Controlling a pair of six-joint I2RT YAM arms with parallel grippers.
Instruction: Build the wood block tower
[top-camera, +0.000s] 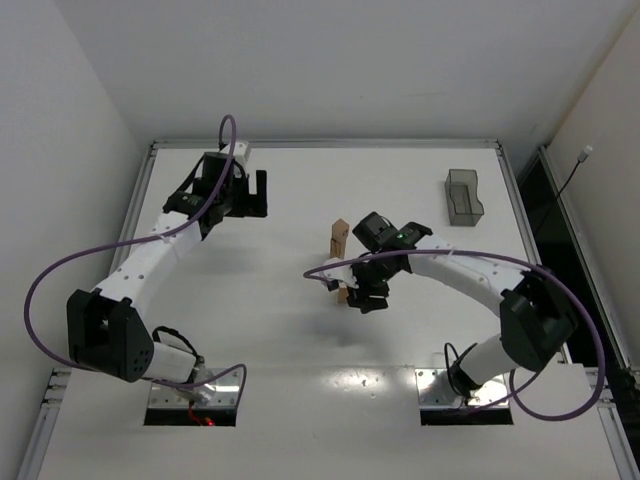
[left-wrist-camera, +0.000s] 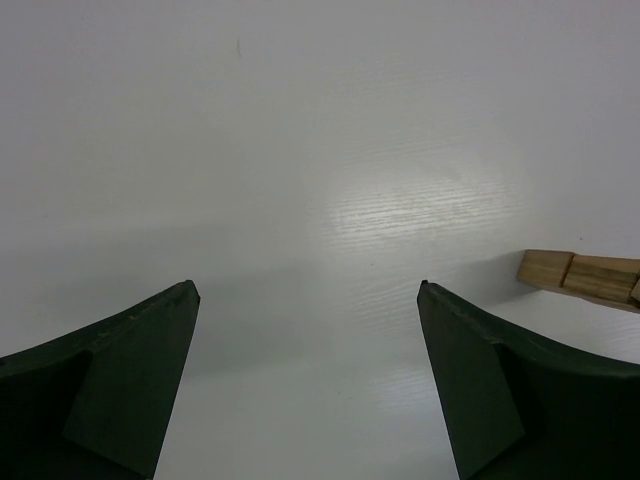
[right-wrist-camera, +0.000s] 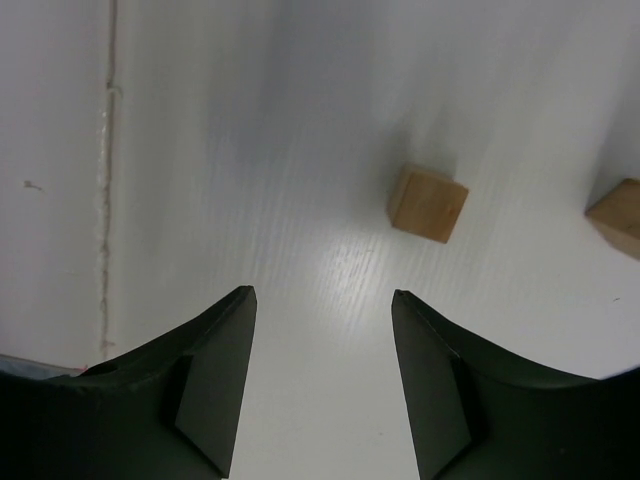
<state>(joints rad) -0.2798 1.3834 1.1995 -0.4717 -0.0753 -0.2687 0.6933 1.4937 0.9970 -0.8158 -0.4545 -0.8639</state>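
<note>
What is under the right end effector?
The right end effector hangs over bare table; one wood cube lies ahead, the tower at the edge. Beneath each finger is bare.

The tower (top-camera: 340, 238) stands near the middle of the table (top-camera: 280, 335). One wood block lies on the table just in front of it. A bin (top-camera: 463, 196) sits farther back on the right, well apart.

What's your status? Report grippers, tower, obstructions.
Left gripper open, empty, away from tower. Right gripper open, empty, loose cube just ahead. Tower standing. Path to cube bare.
</note>
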